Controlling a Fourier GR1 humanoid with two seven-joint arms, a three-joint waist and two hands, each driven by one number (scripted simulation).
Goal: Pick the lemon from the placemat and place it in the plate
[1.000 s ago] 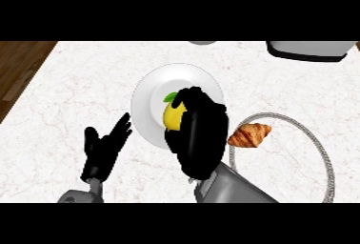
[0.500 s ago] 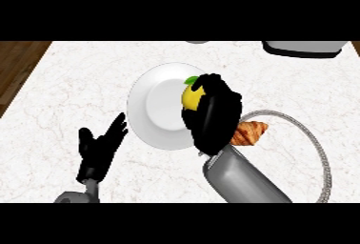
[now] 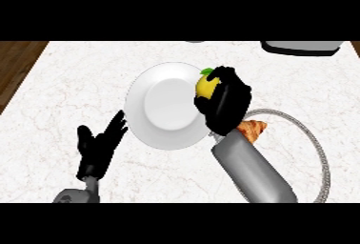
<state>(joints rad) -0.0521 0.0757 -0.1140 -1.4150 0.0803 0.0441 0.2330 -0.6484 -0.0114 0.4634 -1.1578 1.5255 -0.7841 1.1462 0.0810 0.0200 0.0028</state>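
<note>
A yellow lemon (image 3: 206, 86) with a green leaf sits in my right hand (image 3: 226, 102), whose fingers curl round it and hide most of it. Hand and lemon are at the right rim of the white plate (image 3: 165, 105), which lies at the counter's middle. Behind my right forearm lies the light placemat (image 3: 320, 152) with a grey border, partly hidden. My left hand (image 3: 98, 145) rests open, fingers up, left of the plate near the view's lower left.
A brown croissant (image 3: 252, 129) lies on the placemat, right beside my right wrist. A dark appliance with a white top (image 3: 302, 46) stands at the back right. The wooden floor (image 3: 17, 66) shows past the counter's left edge.
My right hand has carried the lemon up and to the right, from over the plate's middle to its right rim. The view has barely shifted, so plate and left hand appear in nearly the same place.
</note>
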